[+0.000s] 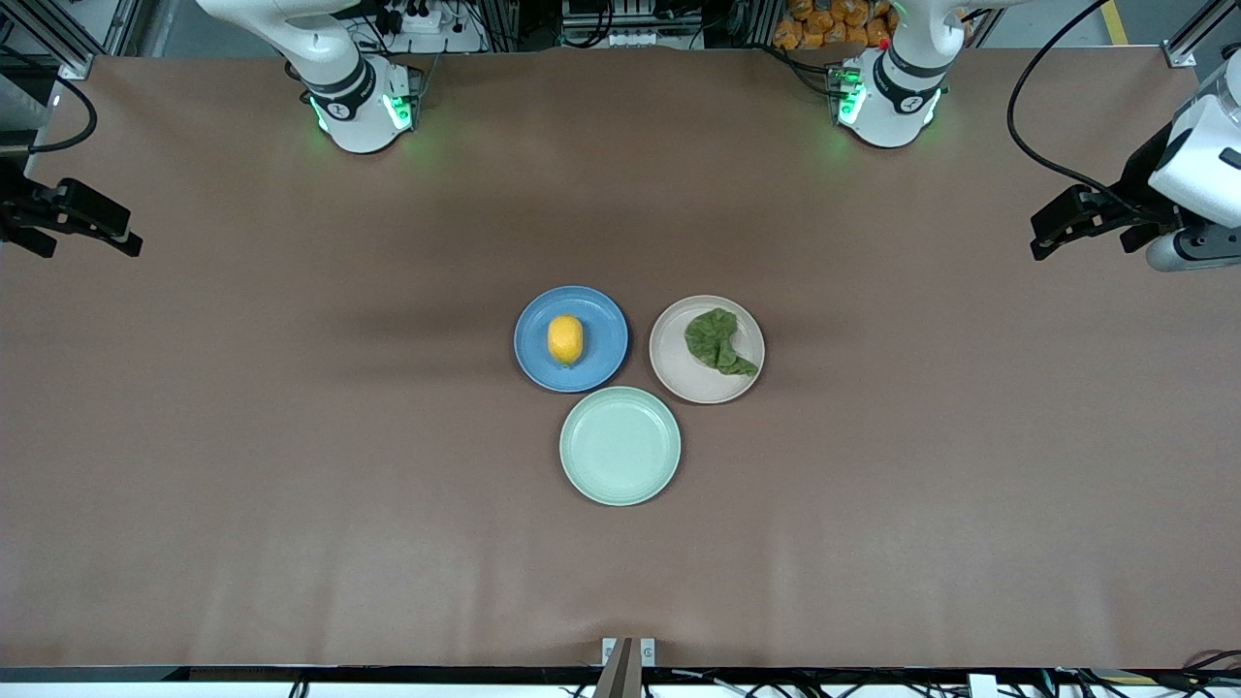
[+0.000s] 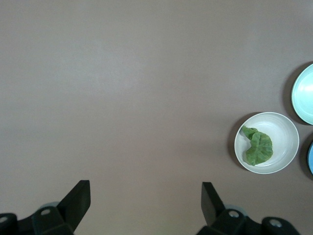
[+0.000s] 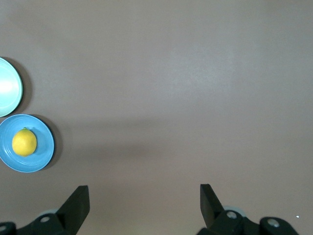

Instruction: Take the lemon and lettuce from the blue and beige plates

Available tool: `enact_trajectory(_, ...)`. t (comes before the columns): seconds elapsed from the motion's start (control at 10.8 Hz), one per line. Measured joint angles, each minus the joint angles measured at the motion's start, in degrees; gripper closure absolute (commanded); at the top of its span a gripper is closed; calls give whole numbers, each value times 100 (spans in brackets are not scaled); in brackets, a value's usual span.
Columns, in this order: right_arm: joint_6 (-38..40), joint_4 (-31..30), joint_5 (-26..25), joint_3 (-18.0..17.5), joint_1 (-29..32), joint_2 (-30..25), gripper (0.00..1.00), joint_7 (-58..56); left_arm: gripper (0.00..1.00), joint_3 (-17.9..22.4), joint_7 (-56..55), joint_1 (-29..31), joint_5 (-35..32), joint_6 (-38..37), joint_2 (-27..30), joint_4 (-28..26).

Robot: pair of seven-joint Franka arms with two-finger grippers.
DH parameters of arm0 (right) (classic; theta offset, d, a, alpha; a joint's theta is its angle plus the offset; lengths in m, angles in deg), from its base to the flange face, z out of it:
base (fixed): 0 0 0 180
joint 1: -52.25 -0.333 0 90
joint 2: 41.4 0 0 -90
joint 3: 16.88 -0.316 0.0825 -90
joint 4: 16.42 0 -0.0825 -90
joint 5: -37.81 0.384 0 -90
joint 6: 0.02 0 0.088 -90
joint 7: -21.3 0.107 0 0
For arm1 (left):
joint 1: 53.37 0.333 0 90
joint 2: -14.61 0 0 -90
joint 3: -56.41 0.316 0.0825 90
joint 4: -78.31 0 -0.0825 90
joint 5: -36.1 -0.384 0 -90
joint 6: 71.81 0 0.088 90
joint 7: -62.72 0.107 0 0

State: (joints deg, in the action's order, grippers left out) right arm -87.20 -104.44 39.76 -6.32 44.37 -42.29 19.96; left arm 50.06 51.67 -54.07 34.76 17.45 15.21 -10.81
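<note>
Grippers hang wide apart and hold nothing; the left gripper (image 2: 145,196) waits over bare table at the left arm's end, its two dark fingers spread well apart, and the right gripper (image 3: 144,198) waits the same way over the right arm's end, fingers equally spread and touching nothing; both sit well apart from the plates. Lemon (image 1: 565,340), smooth, oval and bright yellow, lies in the middle of the round blue plate (image 1: 535,364); lettuce (image 1: 717,341), a crumpled dark green leaf with a ruffled edge, lies on the round beige plate (image 1: 703,388), just beside the blue one toward the left arm's end. A pale mint-green plate (image 1: 620,445), glossy and shallow-rimmed, sits nearer to the front camera than both, close against the two, so the three form a tight cluster at the middle of the table. The table (image 1: 291,465) is covered in a matte brown sheet; metal framing and cables run along its edges, and a heap of orange items (image 1: 829,24) sits past the left arm's base.
</note>
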Motion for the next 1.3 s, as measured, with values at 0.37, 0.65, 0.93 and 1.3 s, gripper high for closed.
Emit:
enact_trajectory(0.37,1,0,0,0,0,0,0,0,0,3,0,0,0,0,0,0)
enact_trajectory(0.65,1,0,0,0,0,0,0,0,0,-27,0,-15,4,-42,-85,-26)
enact_trajectory(0.93,3,2,0,2,0,4,0,0,0,-145,-107,-161,204,-45,-433,-81)
enact_trajectory(1.3,8,6,0,15,0,11,0,3,0,-175,-843,-644,371,218,-1173,-113)
